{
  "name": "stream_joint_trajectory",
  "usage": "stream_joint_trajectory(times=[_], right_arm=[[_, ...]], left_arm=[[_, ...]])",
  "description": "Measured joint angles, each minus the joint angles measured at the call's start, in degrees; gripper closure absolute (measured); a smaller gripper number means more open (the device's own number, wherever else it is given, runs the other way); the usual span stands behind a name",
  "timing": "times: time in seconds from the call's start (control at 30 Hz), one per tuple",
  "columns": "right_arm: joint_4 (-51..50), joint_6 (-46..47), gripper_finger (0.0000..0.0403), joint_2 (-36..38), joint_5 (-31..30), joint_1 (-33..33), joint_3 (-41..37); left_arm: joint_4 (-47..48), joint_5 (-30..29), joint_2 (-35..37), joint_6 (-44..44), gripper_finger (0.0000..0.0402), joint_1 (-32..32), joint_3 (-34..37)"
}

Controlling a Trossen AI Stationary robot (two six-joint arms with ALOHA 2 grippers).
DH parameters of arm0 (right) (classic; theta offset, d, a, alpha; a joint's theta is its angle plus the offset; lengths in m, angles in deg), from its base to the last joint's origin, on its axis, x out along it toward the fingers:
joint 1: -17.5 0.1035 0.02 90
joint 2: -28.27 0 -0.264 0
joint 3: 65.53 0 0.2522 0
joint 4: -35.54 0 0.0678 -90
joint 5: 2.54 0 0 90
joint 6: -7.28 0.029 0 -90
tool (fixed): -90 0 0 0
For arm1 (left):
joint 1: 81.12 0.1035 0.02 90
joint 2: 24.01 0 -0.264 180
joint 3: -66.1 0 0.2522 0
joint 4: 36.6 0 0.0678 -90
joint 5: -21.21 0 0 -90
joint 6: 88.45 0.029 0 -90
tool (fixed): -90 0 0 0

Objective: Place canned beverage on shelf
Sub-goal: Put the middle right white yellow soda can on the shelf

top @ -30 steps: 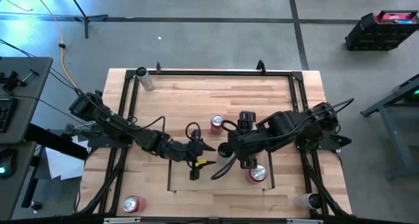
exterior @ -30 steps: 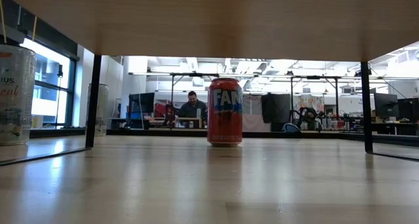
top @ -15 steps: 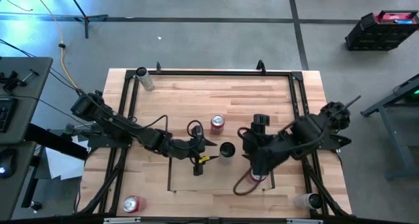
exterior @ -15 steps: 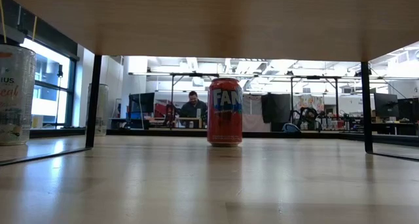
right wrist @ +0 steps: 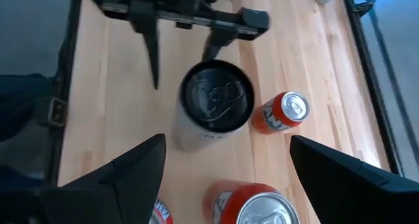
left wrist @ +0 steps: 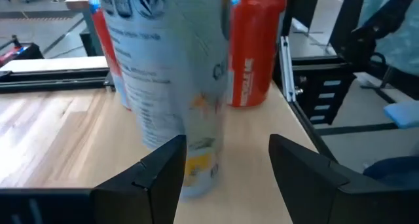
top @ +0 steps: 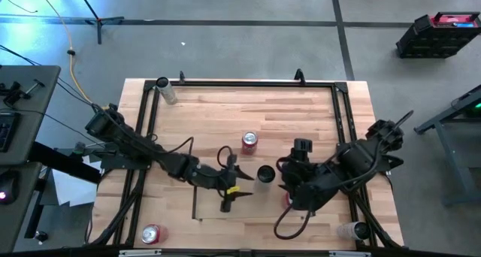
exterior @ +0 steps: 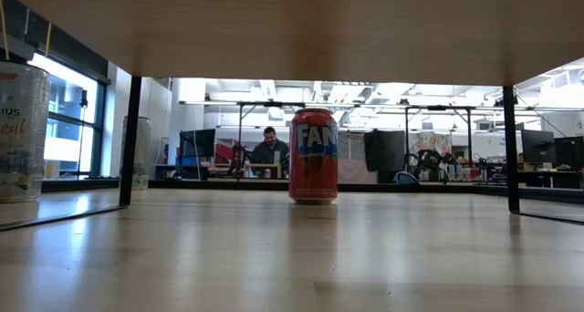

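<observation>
The shelf is a pale-wood panel at the table's near middle; the low view shows its underside. A pale can with a dark top stands upright on its base on the shelf. My left gripper is open, its fingers close to this can's lower body but not around it. My right gripper is open and empty above the shelf's right part, looking down on the can. A red can stands below it on the shelf and also shows in the left wrist view. My left gripper comes level from the table's left, one finger close against the pale can's lower wall and the other apart from it. I cannot tell whether the near finger touches the can.
A red Fanta can stands on the table just beyond the shelf and shows in the low view. More cans stand at the far left, near left and near right corners. A black tube frame rims the table.
My right gripper has drawn away from the dark-topped can toward the table's near right, and now covers the red can on the shelf. My left gripper has gone a little toward the table's right, up to the dark-topped can, which stands upright.
</observation>
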Motion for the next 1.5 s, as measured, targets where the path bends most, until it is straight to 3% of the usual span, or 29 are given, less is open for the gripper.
stream_joint_trajectory(times=[0.33,1.03,1.5], right_arm=[[-0.68,-0.28,0.0091,-3.10,-0.07,-0.20,-0.04],[-0.72,-3.46,0.0091,-4.98,0.15,-3.89,-0.09],[-0.72,-8.54,0.0091,-4.98,1.69,-4.30,-0.09]], left_arm=[[2.74,-5.25,2.25,0.46,0.0192,0.12,0.00],[1.16,-5.21,2.23,0.02,0.0192,3.83,0.00],[1.24,-1.40,2.23,1.02,0.0192,2.78,0.00]])
